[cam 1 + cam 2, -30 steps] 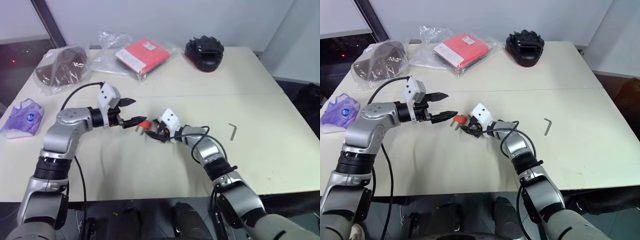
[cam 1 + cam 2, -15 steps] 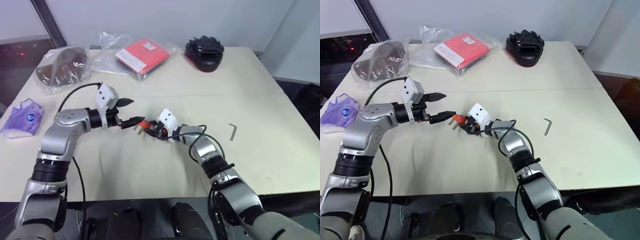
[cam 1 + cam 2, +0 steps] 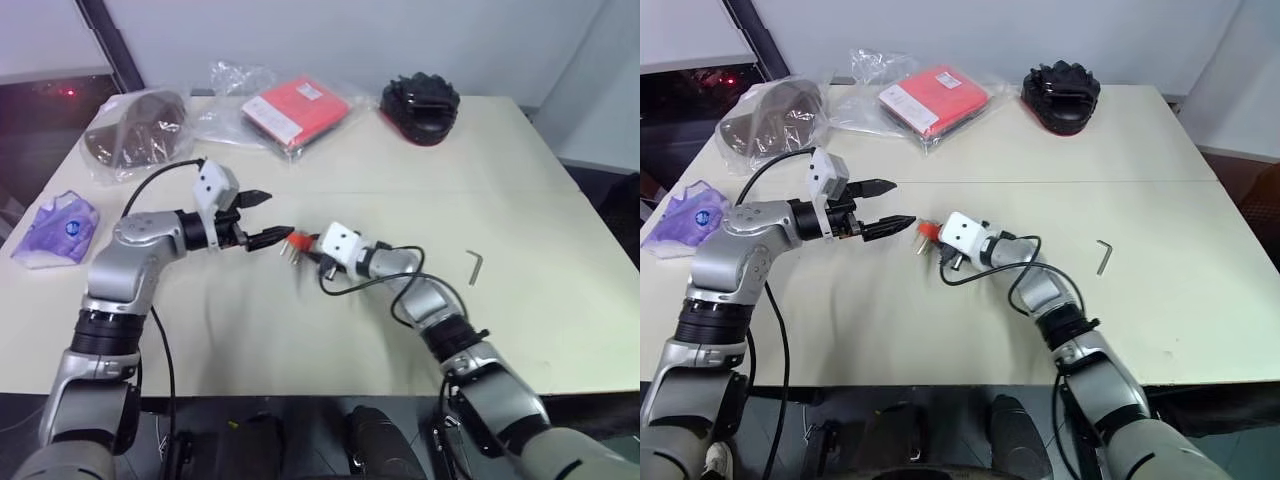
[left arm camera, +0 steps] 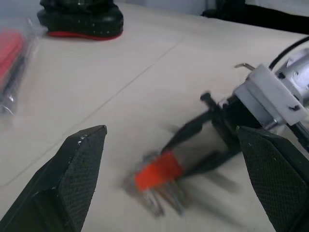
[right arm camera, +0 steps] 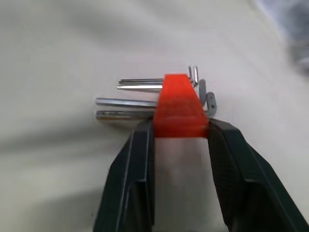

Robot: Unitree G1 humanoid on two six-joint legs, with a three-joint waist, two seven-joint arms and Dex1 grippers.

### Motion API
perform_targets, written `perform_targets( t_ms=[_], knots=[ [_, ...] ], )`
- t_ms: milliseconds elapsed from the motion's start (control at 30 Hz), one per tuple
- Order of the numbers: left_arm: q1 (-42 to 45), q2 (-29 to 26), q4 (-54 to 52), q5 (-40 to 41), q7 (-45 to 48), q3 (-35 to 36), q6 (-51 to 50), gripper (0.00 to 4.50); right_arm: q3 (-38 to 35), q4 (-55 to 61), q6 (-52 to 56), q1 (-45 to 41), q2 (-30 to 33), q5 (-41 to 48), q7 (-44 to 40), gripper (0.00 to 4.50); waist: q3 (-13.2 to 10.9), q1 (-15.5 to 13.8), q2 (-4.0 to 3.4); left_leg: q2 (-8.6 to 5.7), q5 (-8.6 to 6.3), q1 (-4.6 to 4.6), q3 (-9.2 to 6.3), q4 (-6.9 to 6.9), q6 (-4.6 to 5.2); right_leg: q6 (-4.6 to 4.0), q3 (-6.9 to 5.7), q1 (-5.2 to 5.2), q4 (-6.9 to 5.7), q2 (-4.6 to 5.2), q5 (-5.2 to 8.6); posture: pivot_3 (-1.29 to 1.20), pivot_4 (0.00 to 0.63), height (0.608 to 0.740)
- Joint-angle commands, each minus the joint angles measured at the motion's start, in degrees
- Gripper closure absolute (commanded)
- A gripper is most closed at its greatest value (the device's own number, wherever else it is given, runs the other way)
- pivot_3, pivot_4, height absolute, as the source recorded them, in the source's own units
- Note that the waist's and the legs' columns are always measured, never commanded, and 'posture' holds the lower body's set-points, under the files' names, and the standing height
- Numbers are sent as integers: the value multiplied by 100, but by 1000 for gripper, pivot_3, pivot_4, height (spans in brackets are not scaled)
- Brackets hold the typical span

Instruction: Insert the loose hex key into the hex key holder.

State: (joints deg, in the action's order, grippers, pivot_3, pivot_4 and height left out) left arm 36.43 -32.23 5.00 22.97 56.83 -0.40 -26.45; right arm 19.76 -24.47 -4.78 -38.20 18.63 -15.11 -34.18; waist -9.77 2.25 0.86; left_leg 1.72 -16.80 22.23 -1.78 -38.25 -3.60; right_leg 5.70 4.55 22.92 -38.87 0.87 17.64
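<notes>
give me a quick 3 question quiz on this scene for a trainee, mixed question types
1. True or false: the right gripper is shut on the holder.
2. Where is the loose key?
A. in the left gripper
B. lying on the table, off to the robot's right of both grippers
C. on the red packet
3. Fill in: the left gripper's jaws are ____.

Key
1. True: its two fingers press the orange-red block's sides.
2. B
3. Open, with nothing between them.
</notes>
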Motion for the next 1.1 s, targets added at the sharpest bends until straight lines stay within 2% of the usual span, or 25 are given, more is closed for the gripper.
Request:
perform_targets(
  t_ms=[33, 67, 233, 400, 600, 1100],
  knots=[
    [278, 160, 159, -8, 143, -80, 254, 0, 76, 515, -546, -36, 555, -600, 184, 3522, 0, -8, 0, 0, 0, 6, 1, 0, 0, 0, -2, 2, 7, -1, 0, 0, 150, 740],
    [311, 187, 207, -16, 167, -90, 283, 0, 100, 561, -638, -41, 632, -670, 222, 3522, 0, 9, 1, 0, 0, 9, 3, 0, 0, 0, -3, 2, 14, -2, 0, 0, 150, 740],
    [757, 549, 653, 84, 485, -127, 584, 0, 123, 1217, -1582, -323, 1583, -2095, 1294, 3522, -4, 31, -4, 6, 0, 27, 8, 7, 0, -1, 5, 32, 18, -10, 0, 0, 150, 740],
    [1127, 815, 972, 207, 823, -135, 535, 0, -203, 2028, -2100, -416, 2035, -2687, 2129, 3522, -4, 39, -3, 8, 1, 30, 15, 10, -1, -1, 9, 40, 20, -13, 0, 0, 150, 740],
    [1422, 1021, 1117, 509, 959, 14, 188, 0, -493, 2672, -2583, -254, 2296, -2623, 2282, 3522, -5, 15, -2, 5, 1, 31, 15, 5, -1, 0, 9, 32, 21, -9, -1, 0, 150, 740],
    [1569, 931, 1028, 477, 1362, 0, 116, 0, -780, 3325, -2999, 319, 2543, -1840, 1423, 3522, -5, 25, -2, 7, 1, 28, 16, 4, 0, -1, 9, 26, 23, -12, -1, 0, 150, 740]
  ],
)
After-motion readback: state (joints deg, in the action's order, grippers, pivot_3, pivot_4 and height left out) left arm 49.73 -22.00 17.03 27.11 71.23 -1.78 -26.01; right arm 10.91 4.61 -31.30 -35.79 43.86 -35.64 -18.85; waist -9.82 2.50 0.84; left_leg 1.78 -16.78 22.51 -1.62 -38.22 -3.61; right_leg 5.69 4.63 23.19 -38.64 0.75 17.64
